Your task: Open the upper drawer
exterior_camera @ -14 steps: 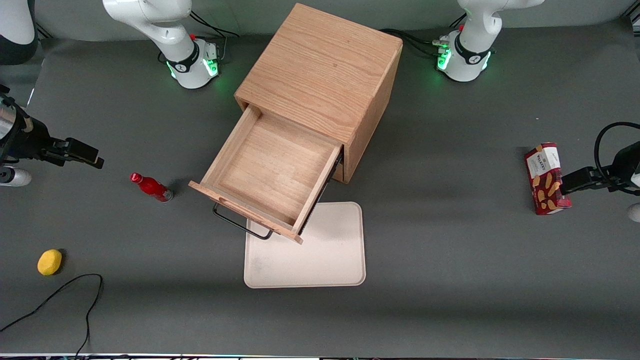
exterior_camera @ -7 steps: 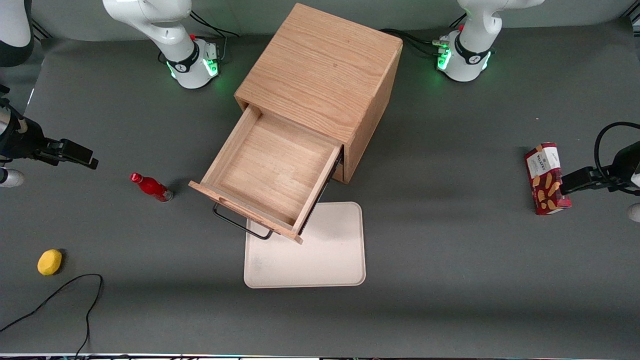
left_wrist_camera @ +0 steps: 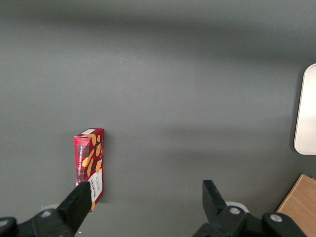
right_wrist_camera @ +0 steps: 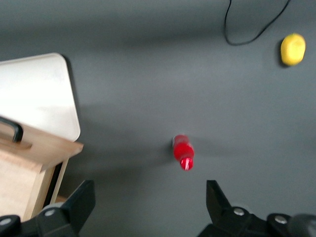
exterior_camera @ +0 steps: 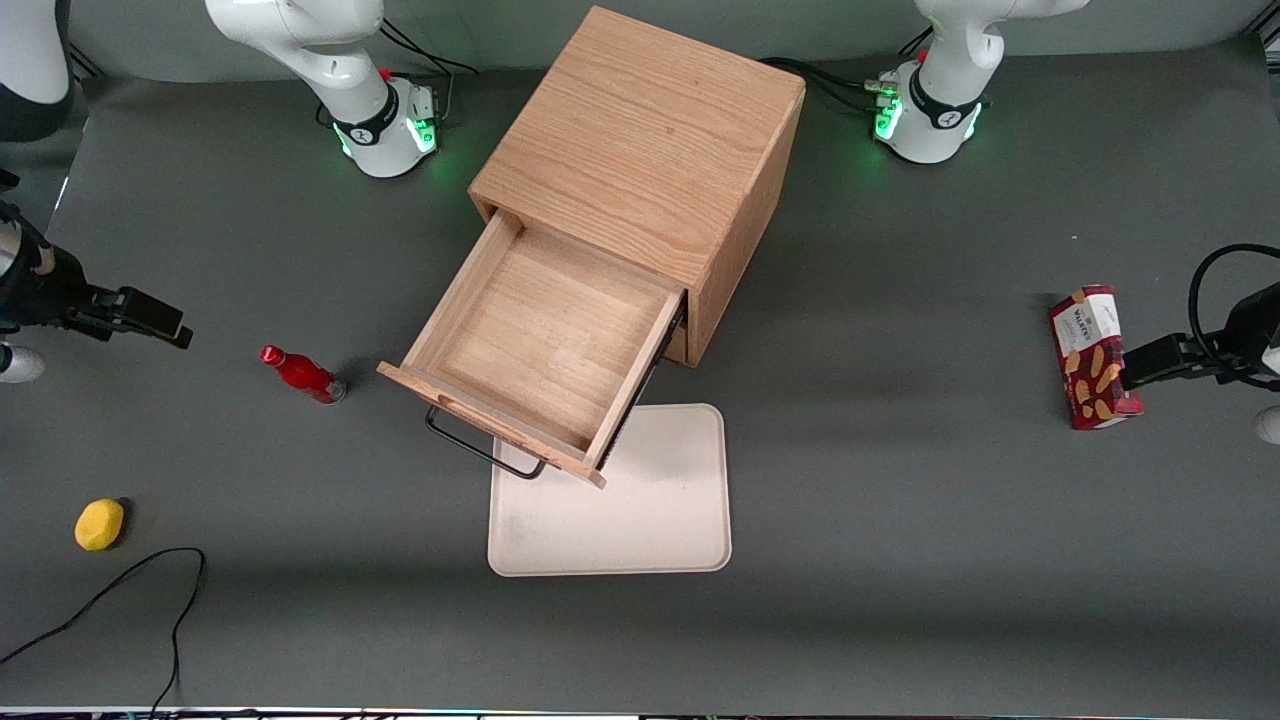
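hanging open, end effector (right_wrist_camera: 150,207) above red bottle (right_wrist_camera: 183,151); upper drawer (exterior_camera: 535,345) out, w/ nothing inside.

A red biscuit box (left_wrist_camera: 89,167) stands on the grey table (left_wrist_camera: 187,84), well apart from the cream tray (left_wrist_camera: 307,111); a corner of the oak cabinet (left_wrist_camera: 301,202) shows near that tray's edge

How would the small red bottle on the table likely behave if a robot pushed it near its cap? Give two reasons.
The red bottle stands upright, tall for its narrow base, so a push near the cap would probably tip it. Once down, its round body would likely roll on the flat grey table. Its glossy surface may be slippery. The gripper hangs apart from it, fingers open, toward the working arm's end.
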